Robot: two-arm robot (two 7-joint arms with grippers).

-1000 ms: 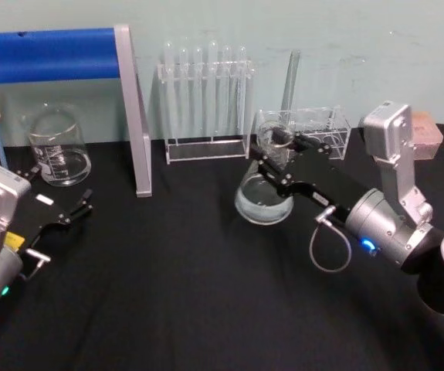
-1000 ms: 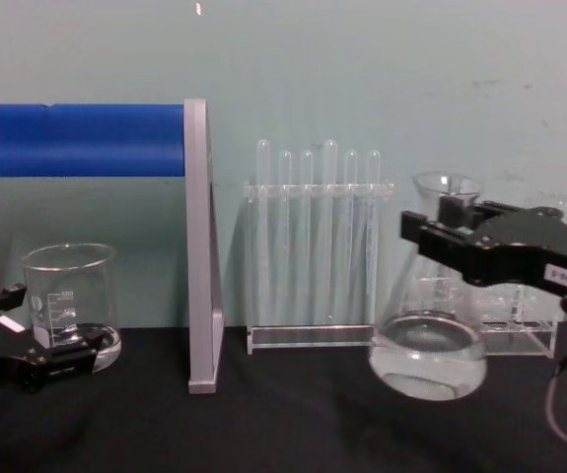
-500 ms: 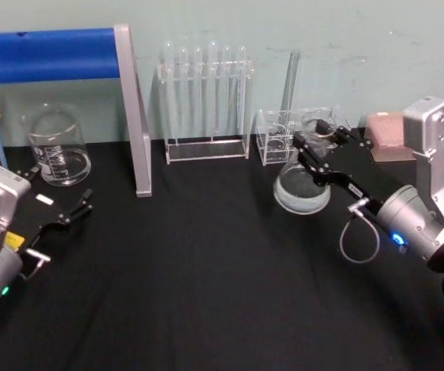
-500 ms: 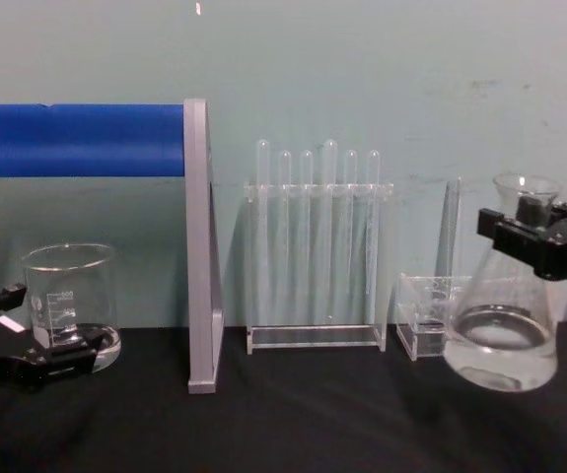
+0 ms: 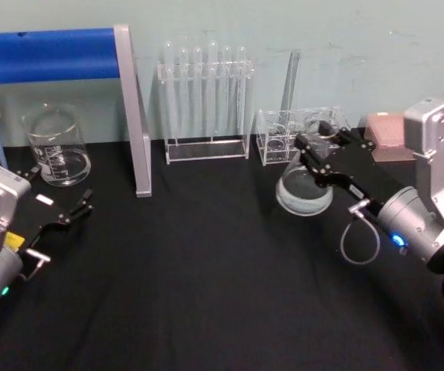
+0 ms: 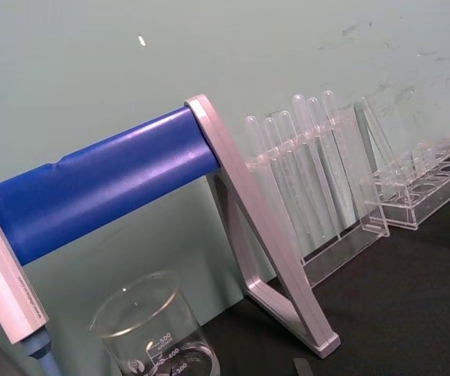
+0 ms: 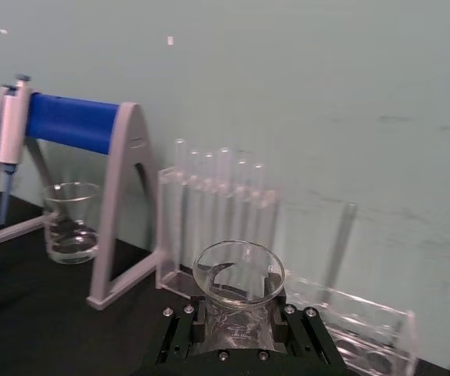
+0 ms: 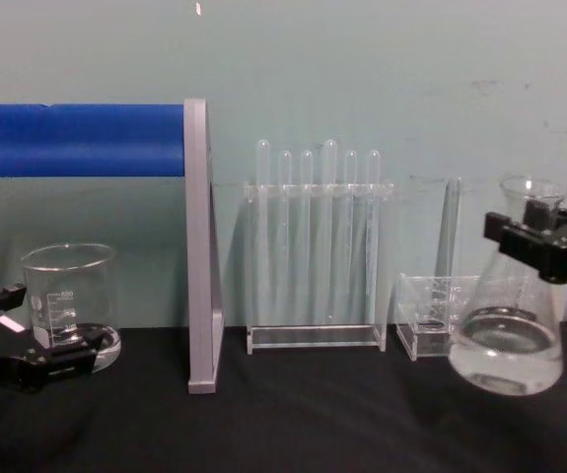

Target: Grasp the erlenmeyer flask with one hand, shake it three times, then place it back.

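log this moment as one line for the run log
right hand: shut on flask neck | flask: upright, liquid inside | left hand: open, parked by beaker

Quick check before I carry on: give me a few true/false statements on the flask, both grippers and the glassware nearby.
The right gripper has its fingers shut on the neck of the erlenmeyer flask. True.
The flask is empty. False: clear liquid sits in its base.
The left gripper holds the beaker. False: it is open and apart from the beaker.
The flask is to the right of the test tube rack. True.
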